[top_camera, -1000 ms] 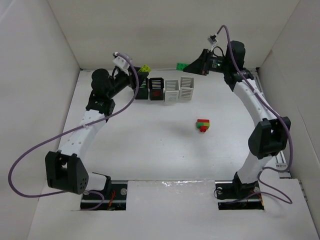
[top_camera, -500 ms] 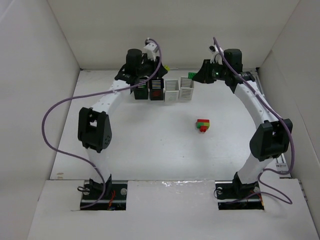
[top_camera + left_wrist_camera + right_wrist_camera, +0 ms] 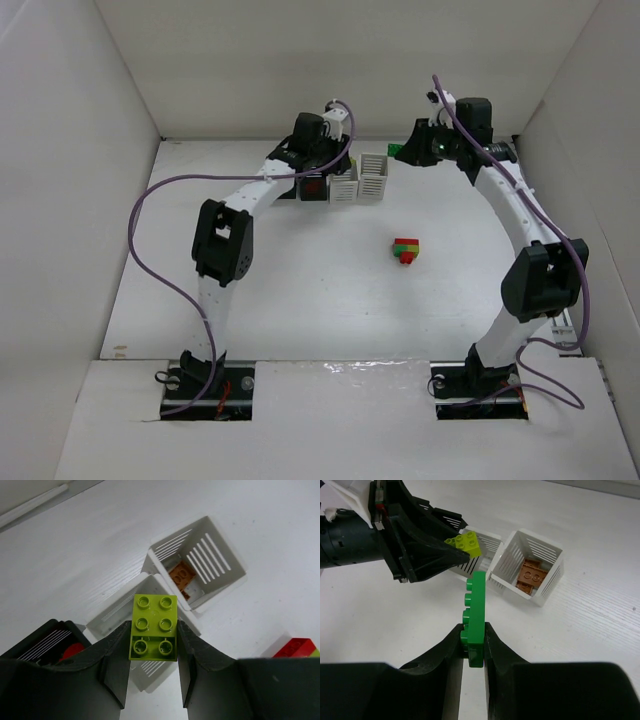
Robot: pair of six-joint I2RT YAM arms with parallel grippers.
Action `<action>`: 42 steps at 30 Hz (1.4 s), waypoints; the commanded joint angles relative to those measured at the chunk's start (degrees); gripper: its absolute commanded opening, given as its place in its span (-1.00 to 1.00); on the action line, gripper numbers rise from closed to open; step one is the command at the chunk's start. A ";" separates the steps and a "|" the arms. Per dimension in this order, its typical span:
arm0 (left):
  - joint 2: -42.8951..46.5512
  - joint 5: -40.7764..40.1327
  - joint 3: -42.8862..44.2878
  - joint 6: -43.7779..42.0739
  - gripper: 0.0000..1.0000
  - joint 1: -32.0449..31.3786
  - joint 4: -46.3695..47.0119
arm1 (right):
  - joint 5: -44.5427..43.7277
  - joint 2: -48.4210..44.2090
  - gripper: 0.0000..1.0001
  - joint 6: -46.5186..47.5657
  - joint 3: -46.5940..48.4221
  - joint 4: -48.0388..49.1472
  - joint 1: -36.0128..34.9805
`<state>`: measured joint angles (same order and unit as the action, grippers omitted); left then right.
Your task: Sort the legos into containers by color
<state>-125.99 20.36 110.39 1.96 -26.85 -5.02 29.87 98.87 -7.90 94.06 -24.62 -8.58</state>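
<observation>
Swung rightward along the far edge of the table [image 3: 300,290] since a second ago, the left arm [image 3: 225,240] now reaches the white baskets. Nearest, mid-table, sits a red, green and yellow stack of legos [image 3: 405,250]: hard, light, glossy plastic, probably best pinched across its flat side walls. By the far edge, the left gripper [image 3: 152,630] is clamped on a yellow-green brick [image 3: 153,612] above a white slotted basket [image 3: 117,611]. A second white basket [image 3: 220,560] alongside holds an orange-brown brick [image 3: 181,575]. Farther right, the right gripper [image 3: 474,635] pinches a green brick [image 3: 476,602] edgewise.
</observation>
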 commanded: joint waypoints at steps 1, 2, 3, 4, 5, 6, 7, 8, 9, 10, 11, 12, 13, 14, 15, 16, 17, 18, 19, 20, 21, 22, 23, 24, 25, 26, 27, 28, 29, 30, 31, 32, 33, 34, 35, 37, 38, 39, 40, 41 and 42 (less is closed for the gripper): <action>0.84 -3.83 3.61 -0.90 -1.00 0.40 0.27 | -0.60 -2.54 -1.00 1.31 2.26 0.28 0.49; 0.32 -3.84 3.61 -0.90 -1.00 0.40 0.27 | -0.60 -2.02 -1.00 1.31 2.27 0.28 0.49; 0.31 -3.84 3.61 -0.90 -0.95 0.40 0.27 | -0.60 -2.01 -1.00 1.31 2.27 0.28 0.49; 0.31 -3.84 3.61 -1.42 -0.80 0.40 0.27 | -0.60 -1.49 -1.00 1.31 2.88 0.28 0.49; 0.31 -3.84 3.61 -1.43 -0.72 0.40 0.27 | -0.08 -1.49 -1.00 1.31 2.88 0.28 0.49; 0.31 -3.84 3.61 -1.43 -0.65 0.40 0.27 | -0.07 -1.49 -1.00 1.31 2.88 0.28 0.49; 0.31 -3.84 3.61 -1.43 -0.57 0.40 0.27 | -0.07 -0.88 -1.00 1.31 3.49 0.28 0.49; 0.31 -3.84 3.61 -1.43 -0.43 0.40 0.27 | -0.07 -0.87 -1.00 1.31 3.50 0.28 0.49; 0.31 -3.84 3.61 -1.95 -0.37 0.40 0.27 | -0.07 -0.26 -1.00 1.31 4.02 0.28 0.49; 0.31 -3.23 3.61 -1.96 -0.33 0.40 0.27 | 0.45 -0.26 -1.00 1.31 4.02 0.28 0.49; 0.31 -2.70 3.61 -1.96 -0.29 0.40 0.97 | 0.45 -0.26 -1.00 1.31 4.02 0.28 0.49; 0.31 -2.69 3.61 -1.96 -0.17 0.40 1.84 | 0.45 0.44 -1.00 1.31 4.55 0.28 0.49; 0.92 -1.48 3.00 -1.96 0.00 0.40 1.85 | 0.45 0.45 -1.00 1.31 4.55 0.28 0.49; 0.93 -0.68 2.99 -1.96 0.07 0.40 2.37 | 0.98 0.45 -1.00 1.31 4.55 0.28 0.49; 0.93 -0.15 2.99 -1.96 0.11 0.40 2.38 | 0.98 0.97 -1.00 1.31 5.16 0.28 0.49; 1.62 0.81 2.99 -1.96 0.13 0.40 2.38 | 0.98 0.97 -1.00 1.31 5.17 0.28 0.49; 1.63 0.82 2.99 -1.96 0.13 0.40 2.99 | 1.50 0.97 -1.00 1.31 5.17 0.28 0.49; 2.33 1.69 2.47 -1.96 0.16 0.40 3.52 | 1.51 0.97 -1.00 1.31 5.17 0.28 0.49; 3.46 1.70 2.46 -1.96 0.16 0.40 4.48 | 1.51 1.50 -1.00 1.31 5.17 0.28 0.49; 4.34 2.22 1.51 -0.83 0.16 0.40 5.45 | 1.51 1.50 -1.00 1.31 5.69 0.28 0.49; 5.48 2.75 0.45 0.23 0.13 1.27 6.93 | 1.51 1.50 -1.00 1.31 5.69 0.89 0.49; 7.15 2.76 -3.73 1.89 0.13 2.06 9.39 | 1.51 1.50 -1.00 1.31 6.30 0.89 0.49; 11.60 2.76 -6.74 7.22 0.13 4.50 16.28 | 1.51 2.02 -1.00 1.83 6.31 1.41 -0.03; 14.08 2.23 -10.07 9.97 0.13 5.92 19.92 | 1.51 2.55 -1.00 1.84 7.27 1.42 -0.82; 16.28 1.53 -15.67 12.61 0.16 7.41 23.09 | 2.12 3.16 -1.00 1.84 9.02 1.42 -0.83; 19.96 0.39 -17.47 14.72 0.16 10.21 25.99 | 2.12 4.91 -1.00 1.84 9.90 1.42 -1.52; 21.30 -1.79 -18.27 17.01 0.18 11.54 25.50 | 2.82 5.89 -1.00 1.84 10.87 1.42 -1.53; 23.49 -2.86 -18.28 17.03 0.18 13.47 24.19 | 2.83 7.90 -1.00 1.84 13.06 1.42 -2.83; 23.51 -4.00 -18.28 15.90 0.18 13.49 22.78 | 2.83 9.05 -1.00 1.84 14.47 1.42 -3.54; 26.47 -6.71 -19.32 14.49 0.18 14.88 20.86 | 2.83 10.10 -1.00 1.84 15.96 1.94 -4.25; 28.07 -7.43 -20.20 12.04 0.18 15.77 20.31 | 2.83 11.33 -1.00 1.84 17.46 1.95 -5.99; 29.74 -7.44 -22.47 10.89 0.21 16.65 20.31 | 2.31 12.56 -1.00 1.84 21.04 1.95 -7.14; 32.45 -7.44 -23.19 9.40 0.21 18.48 19.26 | 2.30 15.62 -1.00 1.84 23.25 1.95 -8.37; 33.70 -8.31 -23.98 8.16 0.21 19.37 17.08 | 1.52 17.30 -1.00 1.84 25.53 1.95 -9.69; 34.93 -8.32 -26.17 6.41 0.21 20.25 16.10 | 0.90 19.06 -1.00 1.84 30.52 1.95 -12.40; 38.43 -8.32 -28.55 5.87 0.21 23.49 13.65 | -0.50 24.51 -1.00 1.84 35.12 2.47 -15.31; 39.50 -8.32 -29.61 5.87 0.21 24.64 13.02 | -1.99 26.01 -1.00 1.84 36.70 3.26 -17.94; 40.47 -7.80 -31.97 5.34 0.21 25.61 13.01 | -3.05 27.41 -1.00 1.84 38.81 4.31 -19.18; 42.56 -7.79 -33.03 5.34 0.21 27.36 12.06 | -4.02 30.04 -1.00 1.84 39.79 5.54 -20.33; 43.72 -7.79 -35.31 5.34 0.21 28.25 11.53 | -4.72 32.76 -1.00 1.84 42.41 6.25 -22.25; 44.86 -7.79 -35.33 5.34 0.21 28.87 11.52 | -5.60 32.79 -1.00 1.84 43.74 6.86 -23.05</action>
<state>-83.40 13.02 78.26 8.73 -0.32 9.67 27.46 129.40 -6.81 132.38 -22.26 -28.12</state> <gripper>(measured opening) 0.600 0.245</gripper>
